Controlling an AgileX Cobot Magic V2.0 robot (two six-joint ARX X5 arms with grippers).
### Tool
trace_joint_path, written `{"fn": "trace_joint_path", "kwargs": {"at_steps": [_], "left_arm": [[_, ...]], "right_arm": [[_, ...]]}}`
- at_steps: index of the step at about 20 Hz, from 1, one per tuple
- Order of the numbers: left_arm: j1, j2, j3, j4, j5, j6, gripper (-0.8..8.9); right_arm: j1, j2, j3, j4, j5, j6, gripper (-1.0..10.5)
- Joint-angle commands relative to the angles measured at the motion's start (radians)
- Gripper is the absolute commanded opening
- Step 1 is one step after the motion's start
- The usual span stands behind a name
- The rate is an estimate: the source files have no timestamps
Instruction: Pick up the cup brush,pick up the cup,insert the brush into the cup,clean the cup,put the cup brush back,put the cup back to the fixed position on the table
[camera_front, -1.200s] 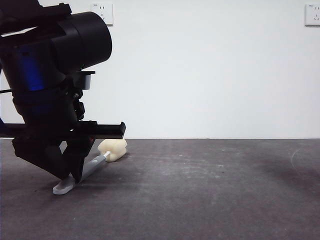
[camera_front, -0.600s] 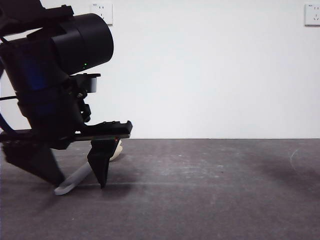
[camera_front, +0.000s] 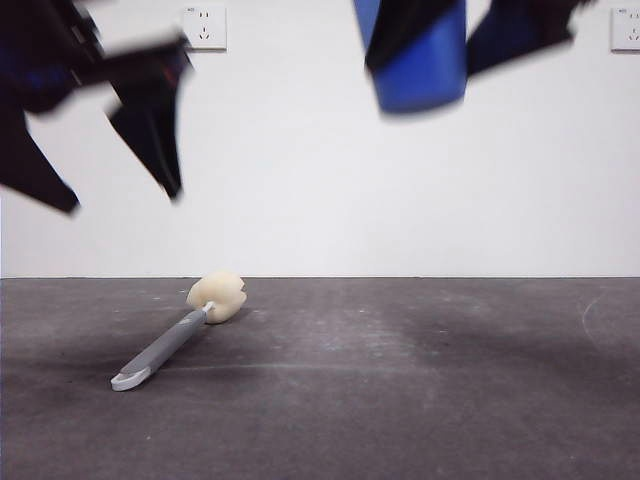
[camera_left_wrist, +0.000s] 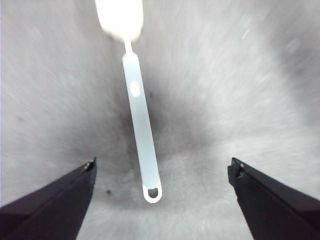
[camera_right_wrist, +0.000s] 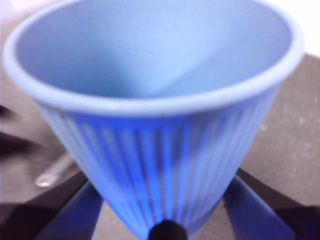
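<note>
Compared with 0.5 s ago, we see the left pincer (camera_front: 120, 190) lifted off the desk (camera_front: 420, 400): then its jaws straddled the cup brush handle at desk level, now it hangs high at the front view's 10 o'clock, blurred by motion. The cup brush (camera_front: 180, 335) lies flat on the desk, free of both pincers, its cream sponge head pointing away toward the wall and its looped end nearest the camera. The cup (camera_front: 420, 60) has also come into the front view, high at about 1 o'clock.

The left pincer (camera_left_wrist: 162, 172) is spread wide and holds nothing; in its wrist view the cup brush (camera_left_wrist: 140, 125) lies on the desk between the 2 jaws, touching neither. The right pincer (camera_right_wrist: 165, 220) grips the cup (camera_right_wrist: 155, 110) at its lower ribbed wall, 1 jaw on each side, well above the desk with the mouth tilted toward the wrist camera.

The desk to the right of the brush, from 3 to 5 o'clock in the front view, is open surface. 2 wall sockets (camera_front: 204, 27) sit high on the white wall.
</note>
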Motion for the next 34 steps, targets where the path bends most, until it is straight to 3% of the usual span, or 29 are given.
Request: {"fn": "trace_joint_path", "kwargs": {"at_steps": [1, 8, 16, 22, 27, 30, 32, 34], "left_arm": [[-0.002, -0.121, -0.005, -0.050, -0.001, 0.023, 4.42], [-0.003, -0.406, -0.005, -0.207, 0.019, 0.021, 4.41], [-0.003, -0.471, -0.005, -0.264, 0.051, 0.018, 4.41], [-0.003, -0.471, -0.005, -0.262, 0.050, 0.018, 4.41], [-0.003, -0.471, -0.005, -0.261, 0.050, 0.018, 4.41], [-0.003, -0.471, -0.005, -0.266, 0.050, 0.018, 4.41], [-0.003, -0.471, -0.005, -0.266, 0.050, 0.018, 4.41], [-0.003, -0.471, -0.005, -0.269, 0.050, 0.018, 4.41]], "right_arm": [[-0.024, 0.063, -0.075, 0.162, -0.003, -0.011, -0.2], [-0.120, 0.386, -0.153, 0.532, -0.077, -0.010, -0.2], [-0.213, 0.674, -0.153, 0.811, -0.161, -0.003, -0.2], [-0.265, 0.757, -0.153, 0.861, -0.233, -0.003, -0.2], [-0.270, 0.761, -0.153, 0.814, -0.238, -0.003, -0.1], [-0.267, 0.761, -0.153, 0.763, -0.238, -0.003, 2.5], [-0.267, 0.757, -0.153, 0.755, -0.238, -0.003, 3.5], [-0.267, 0.749, -0.153, 0.738, -0.238, -0.003, 3.8]]}}
